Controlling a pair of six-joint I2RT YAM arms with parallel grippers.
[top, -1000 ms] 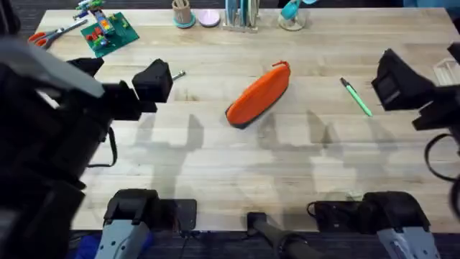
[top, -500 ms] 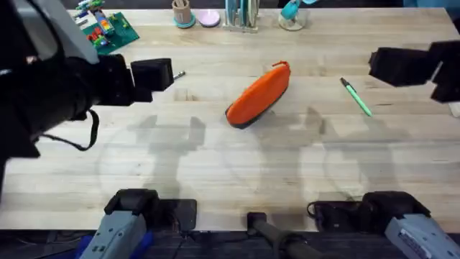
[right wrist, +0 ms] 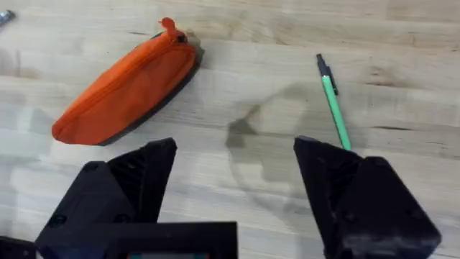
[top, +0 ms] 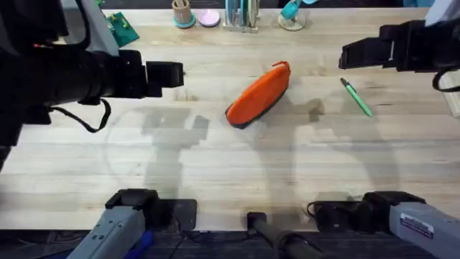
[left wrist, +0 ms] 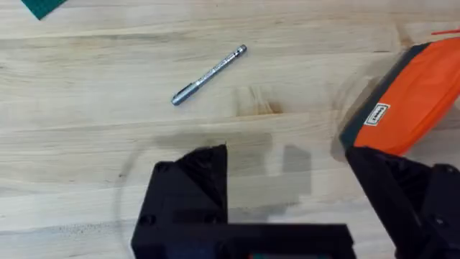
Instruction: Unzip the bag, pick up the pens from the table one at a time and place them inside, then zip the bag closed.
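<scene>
Overhead: orange pencil pouch (top: 259,95) lies mid-desk, zipped, long axis 1-to-7 o'clock.
Left claw (top: 177,74): open, at pouch's 9 o'clock.
Right claw (top: 345,55): open, at 2 o'clock, nearer the pull (top: 282,65).

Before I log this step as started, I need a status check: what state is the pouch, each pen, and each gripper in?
bag: zipped shut, lying on the table, untouched.
silver pen: lying flat on the table, not picked up.
green pen: lying flat on the table beside the bag, not picked up.
left gripper: open, empty, above the table.
right gripper: open, empty, above the table.
</scene>
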